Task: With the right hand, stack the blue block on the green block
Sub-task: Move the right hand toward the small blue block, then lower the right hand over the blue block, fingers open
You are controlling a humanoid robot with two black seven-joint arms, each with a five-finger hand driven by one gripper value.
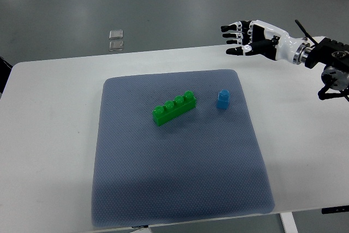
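The right hand (244, 37) hung above the far right corner of the white table (49, 113), its arm entering from the right edge, where the forearm and the dark joint hardware were cut off by the frame. Its fingers (232, 28) were spread and pointed left, holding nothing; the thumb side sat low in the view and was hard to separate from the palm. The blue block (223, 99) stood upright on the grey-blue mat (180, 189), near the mat's right side, well apart from the hand. Just to its left, with a narrow strip of mat between them, lay the green block (174, 108), a long four-stud piece set at a slant with its right end farther away. The two blocks did not touch. The mat's near edge was just above the bottom of the picture. On the grey floor beyond the table lay two small pale objects (115, 40), too small to identify.
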